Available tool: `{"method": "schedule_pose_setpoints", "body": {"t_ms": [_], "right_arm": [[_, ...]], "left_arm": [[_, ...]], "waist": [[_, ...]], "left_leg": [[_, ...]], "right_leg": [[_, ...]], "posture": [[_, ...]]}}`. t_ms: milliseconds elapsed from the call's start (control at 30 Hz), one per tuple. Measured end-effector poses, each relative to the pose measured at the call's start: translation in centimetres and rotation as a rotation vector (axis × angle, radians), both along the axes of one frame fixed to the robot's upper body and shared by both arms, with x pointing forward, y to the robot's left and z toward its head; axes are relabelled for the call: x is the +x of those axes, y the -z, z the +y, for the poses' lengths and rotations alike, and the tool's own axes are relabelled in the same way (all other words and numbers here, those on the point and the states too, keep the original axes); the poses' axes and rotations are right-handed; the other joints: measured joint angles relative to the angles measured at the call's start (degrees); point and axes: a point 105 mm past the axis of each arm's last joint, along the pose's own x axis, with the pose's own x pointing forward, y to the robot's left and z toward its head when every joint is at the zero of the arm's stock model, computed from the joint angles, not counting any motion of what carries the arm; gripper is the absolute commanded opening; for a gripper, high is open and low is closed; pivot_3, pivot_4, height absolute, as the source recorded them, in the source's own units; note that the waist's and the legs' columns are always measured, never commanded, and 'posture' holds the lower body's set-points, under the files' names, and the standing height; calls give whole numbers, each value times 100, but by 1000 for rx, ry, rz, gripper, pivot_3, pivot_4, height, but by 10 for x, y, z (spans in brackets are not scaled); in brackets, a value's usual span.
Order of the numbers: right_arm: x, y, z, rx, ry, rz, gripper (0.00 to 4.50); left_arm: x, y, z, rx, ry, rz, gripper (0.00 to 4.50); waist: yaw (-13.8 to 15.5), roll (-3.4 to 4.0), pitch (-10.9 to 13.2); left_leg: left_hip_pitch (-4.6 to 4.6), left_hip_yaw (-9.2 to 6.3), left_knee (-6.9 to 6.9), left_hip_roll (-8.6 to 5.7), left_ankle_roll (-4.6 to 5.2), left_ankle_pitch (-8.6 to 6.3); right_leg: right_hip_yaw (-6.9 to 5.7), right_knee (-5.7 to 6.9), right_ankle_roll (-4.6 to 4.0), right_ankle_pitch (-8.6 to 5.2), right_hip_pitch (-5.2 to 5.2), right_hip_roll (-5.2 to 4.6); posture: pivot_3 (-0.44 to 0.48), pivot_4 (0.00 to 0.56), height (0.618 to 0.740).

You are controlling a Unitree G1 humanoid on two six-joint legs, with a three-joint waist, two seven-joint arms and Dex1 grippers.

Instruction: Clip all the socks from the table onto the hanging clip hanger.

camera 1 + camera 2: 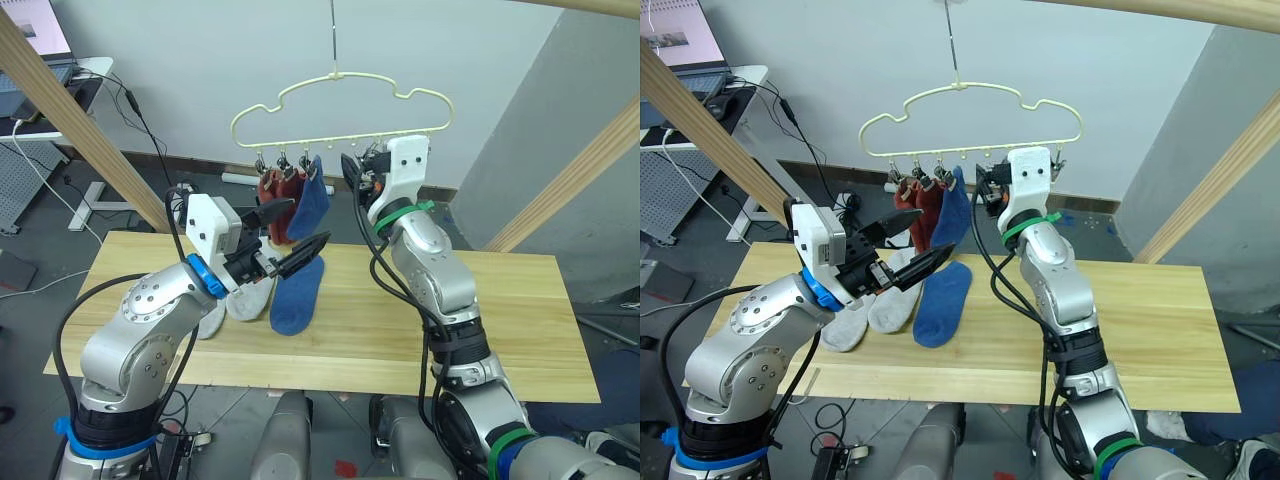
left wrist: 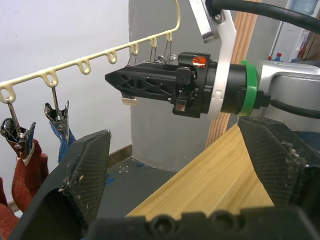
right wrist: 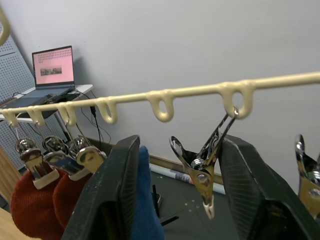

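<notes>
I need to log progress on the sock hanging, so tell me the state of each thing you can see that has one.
Clip hanger: hanging, three socks clipped on.
Two rust red socks: clipped, hanging.
Blue sock on the hanger: clipped, hanging.
Blue sock on the table: lying flat, not clipped.
Two light grey socks: lying on the table.
Left gripper: open, empty.
Right gripper: raised at the free clips.

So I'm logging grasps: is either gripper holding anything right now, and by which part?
Nothing is held. The left gripper is open above the light wooden table; the right gripper is open around a small metal clip on the pale yellow wire hanger.
</notes>
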Motion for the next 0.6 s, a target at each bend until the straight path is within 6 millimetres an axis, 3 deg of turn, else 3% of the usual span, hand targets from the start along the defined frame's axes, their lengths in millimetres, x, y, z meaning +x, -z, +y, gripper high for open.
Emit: {"method": "schedule_pose_setpoints", "body": {"t_ms": [67,200,367,467,600], "right_arm": [[2,1,0,1,4,2,851],[4,3,-3,5,22,10,24],[5,3,-8,16,34,14,24],[5,3,-13,15,40,20,24],[3,7,-24,-50,1,35,24]], "left_arm": [[0,0,0,0,0,-1,4500],[0,0,-1,-4,1,-1,4500],[0,1,0,-4,-6,2,4500],[2,13,4,27,-44,34,4500],[13,65,23,201,-178,200,4500]], "waist": [[0,0,0],[1,0,0],[-1,0,0],[-5,0,0],[-7,3,-1]], "left_leg": [[0,1,0,-1,0,0],[0,0,0,0,0,0],[0,1,0,0,0,0],[0,1,0,0,0,0],[2,5,-1,-2,1,-1]], "right_leg": [[1,0,0,0,0,0],[0,0,0,0,0,0],[1,0,-1,0,0,0],[2,0,-1,0,0,0],[6,1,-1,0,0,1]], "posture": [[266,282,740],[263,281,740],[260,282,740],[260,282,740],[235,288,740]]}}
